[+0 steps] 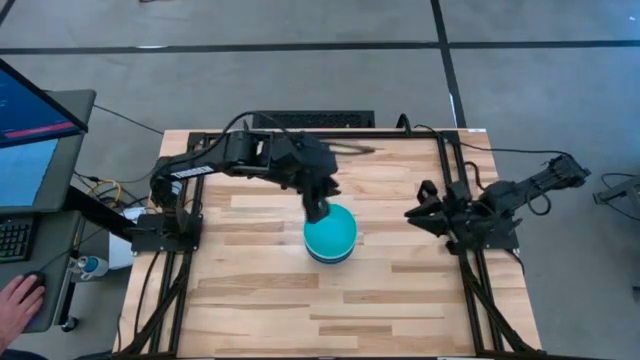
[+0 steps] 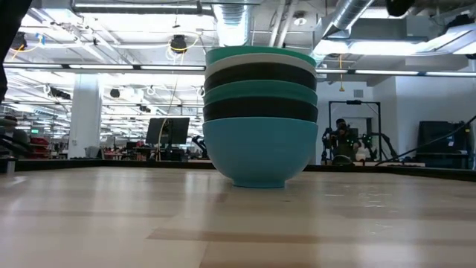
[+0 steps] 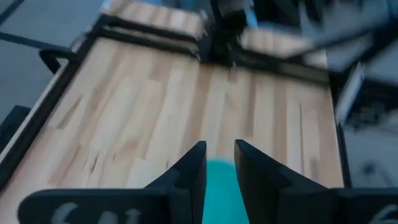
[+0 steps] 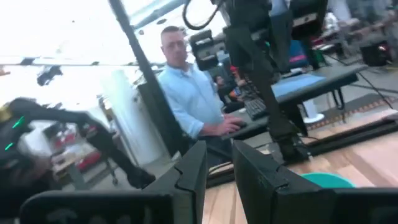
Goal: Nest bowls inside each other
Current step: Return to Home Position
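While the left arm reaches out from its base at the left edge toward the middle of the worktop (image 1: 260,295), its left gripper (image 1: 318,208) hangs over the far rim of the stack of bowls (image 1: 332,238). Its fingers (image 3: 196,171) are drawn close together with only a narrow slit between them and grip nothing; a strip of green bowl shows through that slit.

All six bowls sit nested in one stack, upright, near the centre of the worktop. Seen level from the near side, the lowest is a blue bowl (image 2: 256,152) resting on the wood. Above it show the rims of a black bowl (image 2: 260,109), a green bowl (image 2: 260,92), a second black bowl (image 2: 260,75), a white bowl (image 2: 260,60) and a second green bowl (image 2: 260,51) on top.

At the right edge of the worktop the right arm is folded up, with the right gripper (image 1: 420,210) well apart from the stack. Its fingers (image 4: 193,171) are likewise narrow and hold nothing.

Beyond the left edge stands a desk with a monitor (image 1: 30,130). A person (image 4: 186,93) in a light blue shirt sits there, one hand (image 1: 15,300) on the desk.
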Controlling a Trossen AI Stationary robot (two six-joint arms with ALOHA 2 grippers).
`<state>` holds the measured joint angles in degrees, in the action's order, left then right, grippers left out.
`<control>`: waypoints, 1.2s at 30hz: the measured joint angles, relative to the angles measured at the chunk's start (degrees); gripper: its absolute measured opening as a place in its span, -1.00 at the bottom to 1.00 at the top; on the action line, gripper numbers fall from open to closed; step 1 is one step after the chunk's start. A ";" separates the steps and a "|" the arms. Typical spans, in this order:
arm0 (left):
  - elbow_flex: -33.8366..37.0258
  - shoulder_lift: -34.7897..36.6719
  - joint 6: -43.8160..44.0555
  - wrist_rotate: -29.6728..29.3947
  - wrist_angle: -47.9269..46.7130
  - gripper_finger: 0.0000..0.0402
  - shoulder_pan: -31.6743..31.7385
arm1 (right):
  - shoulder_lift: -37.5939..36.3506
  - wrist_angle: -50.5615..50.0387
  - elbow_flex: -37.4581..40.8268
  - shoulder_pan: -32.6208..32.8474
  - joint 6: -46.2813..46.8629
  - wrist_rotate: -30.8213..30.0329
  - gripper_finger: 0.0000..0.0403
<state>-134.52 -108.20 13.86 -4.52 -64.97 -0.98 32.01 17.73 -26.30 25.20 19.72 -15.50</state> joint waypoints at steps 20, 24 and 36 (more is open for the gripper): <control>1.81 15.59 18.98 -44.68 -24.21 -0.64 -17.03 | -28.55 -28.80 0.00 0.17 -3.00 1.67 -0.49; 6.49 18.96 21.30 -50.25 -24.90 -0.64 -20.94 | -30.53 -30.21 0.02 0.17 -4.04 1.50 -0.49; 48.45 44.64 24.91 -50.41 -3.84 -0.64 -24.80 | -31.85 -33.29 0.04 0.17 -5.15 1.65 -0.49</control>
<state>-86.06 -63.56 38.77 -54.93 -68.81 -25.78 0.16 -15.56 -26.26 25.36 14.57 -13.85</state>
